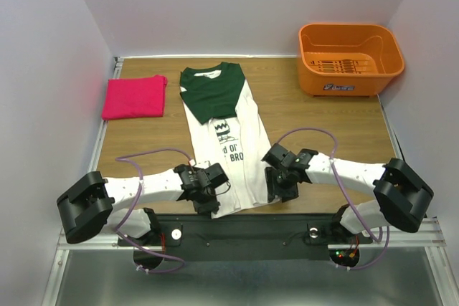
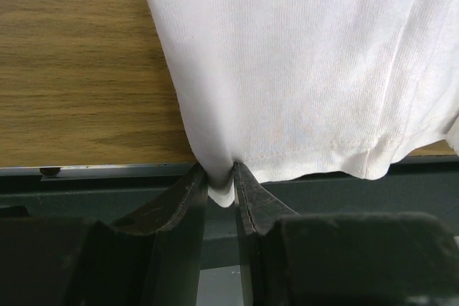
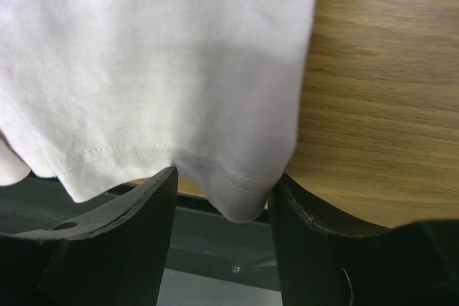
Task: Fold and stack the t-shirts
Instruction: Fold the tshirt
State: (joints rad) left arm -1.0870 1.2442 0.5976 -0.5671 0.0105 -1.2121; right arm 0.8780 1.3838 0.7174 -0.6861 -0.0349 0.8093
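The white t-shirt with dark green sleeves and black print (image 1: 228,130) lies folded lengthwise down the middle of the table, its hem at the near edge. My left gripper (image 1: 212,204) is shut on the hem's left corner; in the left wrist view the fingers (image 2: 221,173) pinch a small tuck of white cloth (image 2: 308,69). My right gripper (image 1: 277,194) is at the hem's right corner. In the right wrist view its jaws (image 3: 222,177) stand wide apart with the white corner (image 3: 143,55) hanging between them. The pink-red t-shirt (image 1: 134,97) lies folded at the back left.
An orange plastic basket (image 1: 350,59) stands at the back right corner. The wooden table (image 1: 323,120) has white walls on three sides. A dark metal rail (image 2: 107,184) runs along the near edge under both grippers.
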